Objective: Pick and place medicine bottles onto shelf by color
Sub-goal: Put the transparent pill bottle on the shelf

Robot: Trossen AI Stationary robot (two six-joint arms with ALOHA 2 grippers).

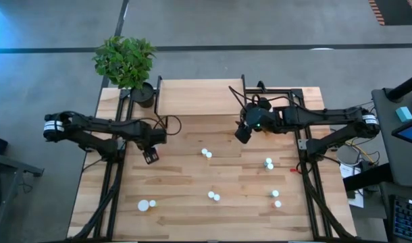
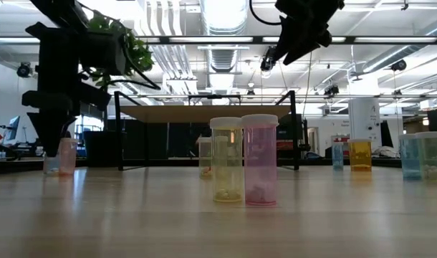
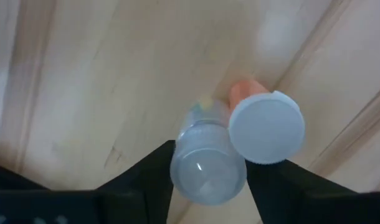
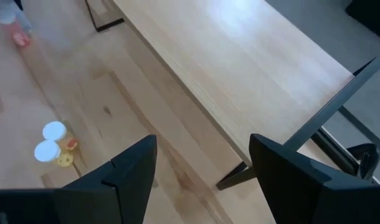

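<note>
My left gripper [image 1: 150, 156] hangs open just above two small bottles standing on the table's left part. In the left wrist view a pale clear bottle [image 3: 207, 163] shows between the fingers, and an orange-pink one with a white cap [image 3: 266, 127] stands beside it. The low view shows this pair [image 2: 61, 158] under the gripper [image 2: 59, 137]. My right gripper [image 1: 242, 133] is open and empty, raised by the near edge of the light-wood shelf [image 1: 199, 98]. Further bottle pairs stand mid-table [image 1: 206, 153], to the right [image 1: 269, 163] and near the front [image 1: 213, 196].
A potted plant [image 1: 128, 64] stands at the shelf's far left corner. More bottles stand at the near left [image 1: 146, 204] and near right [image 1: 276, 198]. In the low view a yellow bottle [image 2: 227, 161] and a pink one [image 2: 260, 161] stand closest. Black frame rails [image 1: 115, 182] flank the table.
</note>
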